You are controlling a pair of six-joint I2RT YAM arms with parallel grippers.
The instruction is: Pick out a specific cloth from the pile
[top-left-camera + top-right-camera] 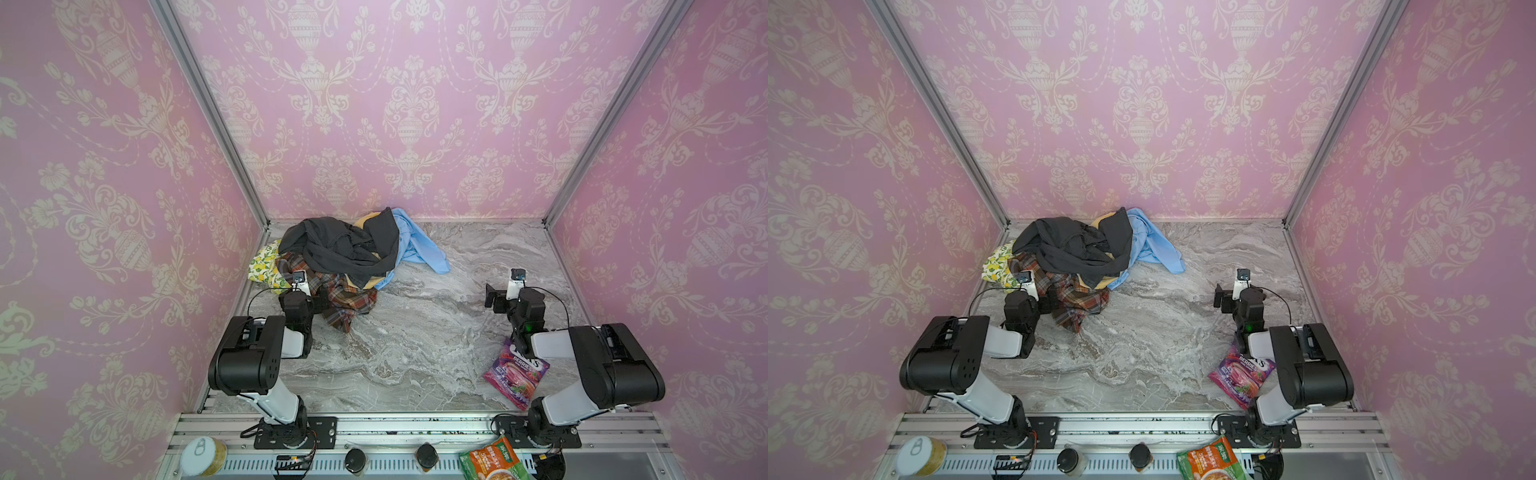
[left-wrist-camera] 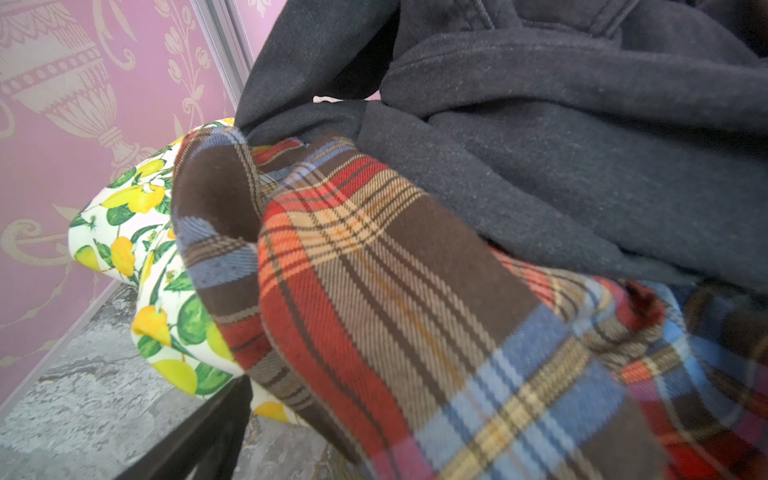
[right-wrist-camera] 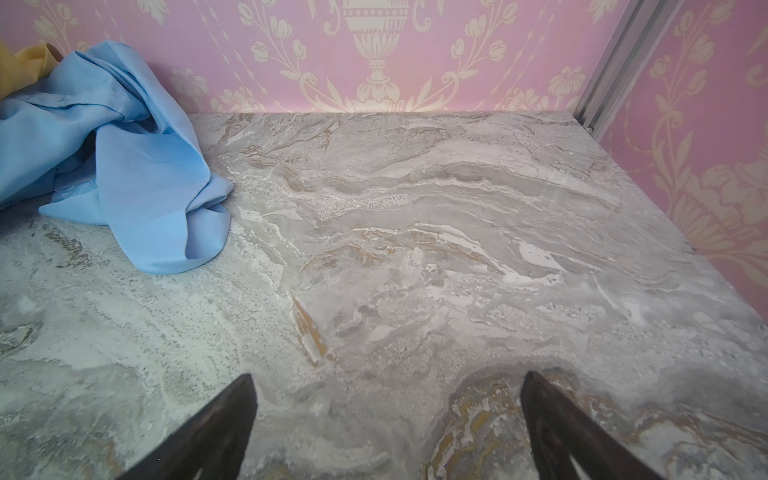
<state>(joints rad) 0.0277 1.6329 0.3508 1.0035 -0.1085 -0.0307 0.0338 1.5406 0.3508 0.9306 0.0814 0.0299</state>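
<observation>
The cloth [image 1: 417,245] [image 1: 1152,245] is light sky-blue and spills from the right side of the pile onto the marble; in the right wrist view the cloth [image 3: 124,158] lies well ahead of the fingers. The pile [image 1: 340,249] has a black garment on top, a red-brown plaid cloth [image 1: 338,299] in front, a lemon-print cloth [image 1: 266,266] at left and some mustard yellow. My left gripper [image 1: 321,300] is pushed into the plaid cloth [image 2: 374,291], open; one finger [image 2: 208,432] shows, the other is hidden under fabric. My right gripper [image 1: 493,297] [image 3: 388,376] stands open over bare marble, right of the pile.
A purple berry snack bag [image 1: 515,374] lies beside the right arm. On the front rail sit a can [image 1: 203,457], two dark-lidded jars [image 1: 355,459] and a green-orange packet [image 1: 492,459]. Pink patterned walls close in the marble table [image 1: 415,340] on three sides.
</observation>
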